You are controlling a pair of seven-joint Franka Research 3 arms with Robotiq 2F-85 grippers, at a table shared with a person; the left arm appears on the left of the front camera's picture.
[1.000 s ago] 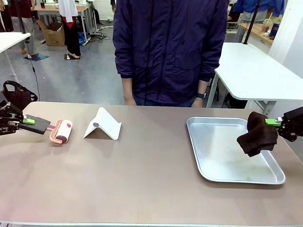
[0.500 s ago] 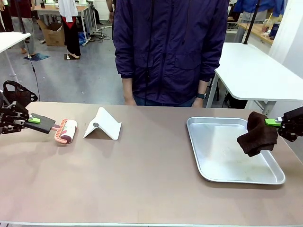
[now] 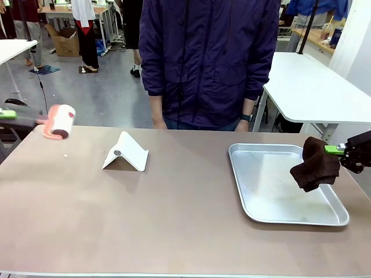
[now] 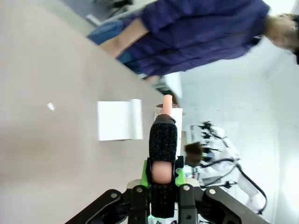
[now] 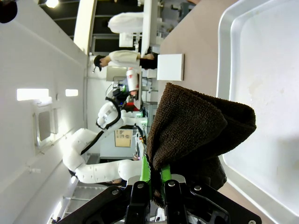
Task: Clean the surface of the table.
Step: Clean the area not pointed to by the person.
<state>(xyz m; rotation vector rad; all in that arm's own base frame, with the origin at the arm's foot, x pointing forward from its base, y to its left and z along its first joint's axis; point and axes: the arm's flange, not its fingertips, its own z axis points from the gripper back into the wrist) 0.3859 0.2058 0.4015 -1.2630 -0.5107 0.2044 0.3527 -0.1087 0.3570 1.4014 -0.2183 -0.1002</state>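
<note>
Front view: left hand (image 3: pixel 8 115) grips a lint roller (image 3: pixel 60 121) over the far-left corner of the tabletop (image 3: pixel 162 226). Right hand (image 3: pixel 338 150) grips a brown cloth (image 3: pixel 316 164) above the metal tray (image 3: pixel 249 152), right.
Left wrist view: jaws clamp the roller's handle.
Right wrist view: cloth clamped.

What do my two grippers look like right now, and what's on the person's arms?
Left gripper and right gripper: black, angular bodies with screws, two slim fingers with bright green pads. The person's sleeves are dark purple, with a black watch at one wrist.
</note>
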